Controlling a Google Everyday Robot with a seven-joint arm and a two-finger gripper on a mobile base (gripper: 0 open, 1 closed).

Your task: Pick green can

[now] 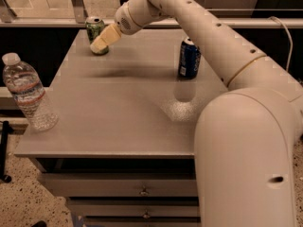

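Roughly halfway: our pincer hangs right by the green can at the desk's eleven o'clock. We cannot tell its grip, and the can is not yet lifted.

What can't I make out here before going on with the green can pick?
Camera view, green can: its lower right side is hidden behind the tool, at the table's far left corner; contact cannot be judged.
Camera view, table: its near right corner is hidden by the robot's arm.
Camera view, blue can: lettering unreadable.
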